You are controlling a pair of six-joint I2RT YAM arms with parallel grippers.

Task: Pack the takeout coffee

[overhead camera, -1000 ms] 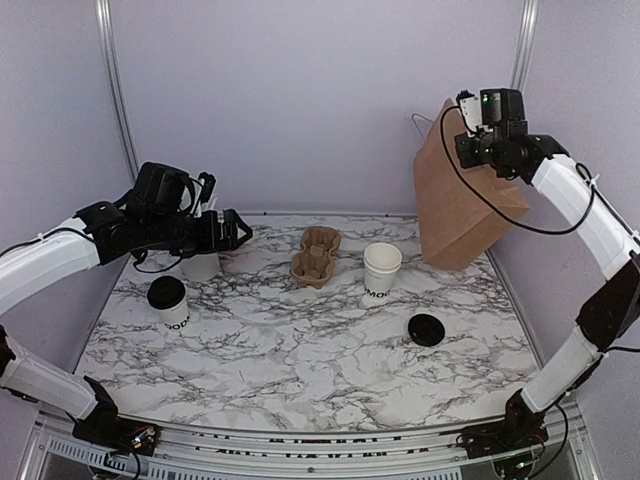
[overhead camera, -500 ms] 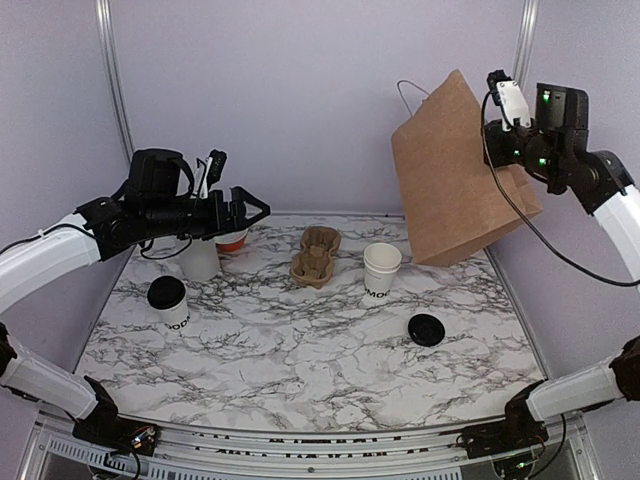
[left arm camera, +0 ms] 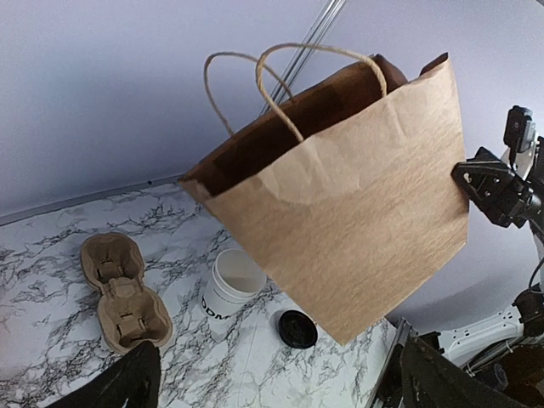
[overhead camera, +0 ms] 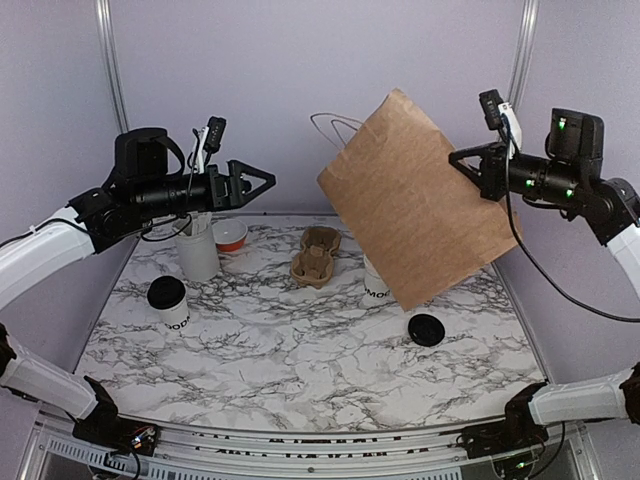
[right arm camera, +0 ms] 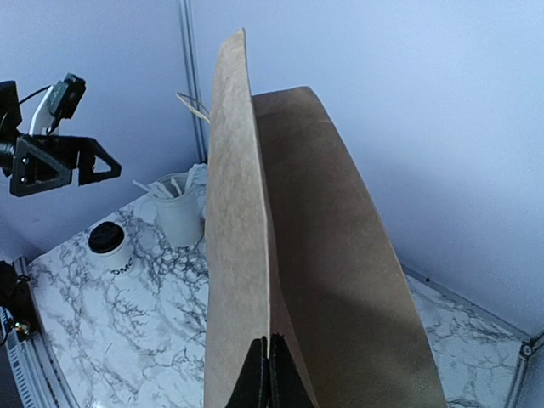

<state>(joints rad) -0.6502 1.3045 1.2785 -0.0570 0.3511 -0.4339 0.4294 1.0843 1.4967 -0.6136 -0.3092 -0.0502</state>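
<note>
My right hand (overhead camera: 468, 170) pinches the bag (overhead camera: 420, 210), upper right. The coffee (overhead camera: 168, 302) sits lower left, nearer my wide-open left hand (overhead camera: 262, 185).

Place: lab-type robot test booth.
Walls: plain pale-violet panels (overhead camera: 300, 90); metal corner posts (overhead camera: 112, 90).
Work area: marble-print surface (overhead camera: 300, 350), metal rail (overhead camera: 300, 448) along near edge.
Fixtures: two arm bases (overhead camera: 108, 428) bolted there.

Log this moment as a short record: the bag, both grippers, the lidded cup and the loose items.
bag: brown paper bag, airborne, tilted, mouth toward left arm
right gripper: shut on the bag's edge
left gripper: open, empty, raised
takeout coffee: lidded, upright on table, left side
lidless cup: upright, right of the carrier
black lid: loose, flat on table
cup carrier: empty
</note>
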